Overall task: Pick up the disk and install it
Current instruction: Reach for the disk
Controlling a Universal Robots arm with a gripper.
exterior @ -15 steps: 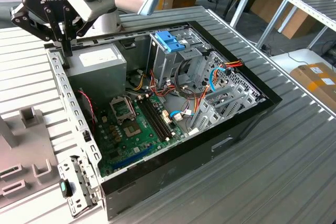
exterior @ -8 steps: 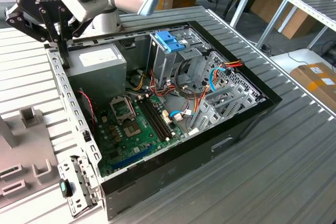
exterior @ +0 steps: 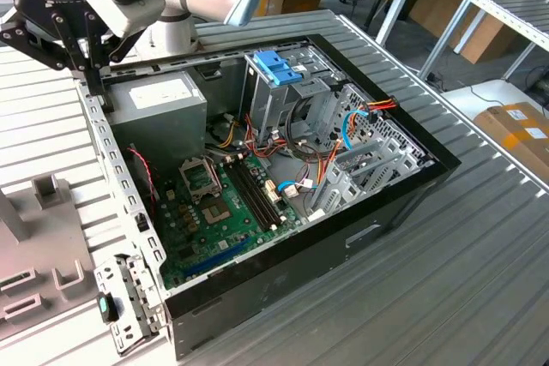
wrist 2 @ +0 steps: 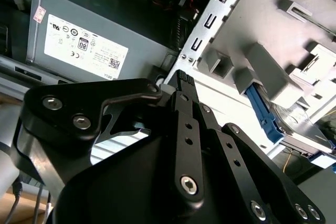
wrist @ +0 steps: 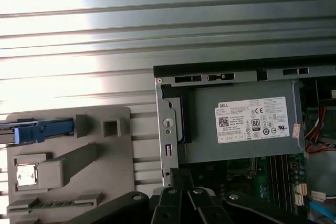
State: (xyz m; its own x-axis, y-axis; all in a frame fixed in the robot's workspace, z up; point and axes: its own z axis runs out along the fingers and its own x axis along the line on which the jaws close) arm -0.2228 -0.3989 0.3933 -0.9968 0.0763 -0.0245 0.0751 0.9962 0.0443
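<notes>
The disk (wrist 2: 300, 131) stands on edge in a slot of a grey holder (wrist 2: 273, 40) beside the open computer case, its blue bracket (wrist 2: 259, 107) along one side. In the first wrist view the disk (wrist: 43, 130) appears edge-on as a blue strip on the same holder (wrist: 100, 156). My gripper (wrist 2: 181, 80) hangs above the case's corner by the power supply, well apart from the disk, its fingers closed together with nothing between them. In the exterior view the gripper (exterior: 96, 83) is at the far left, over the case's rear wall.
The open case (exterior: 360, 237) holds a grey power supply (exterior: 159, 100), a motherboard (exterior: 227, 212), cables and a metal drive cage with a blue latch (exterior: 279, 66). The grey holder (exterior: 43, 246) lies at the exterior view's left on the ribbed metal table (exterior: 463, 280).
</notes>
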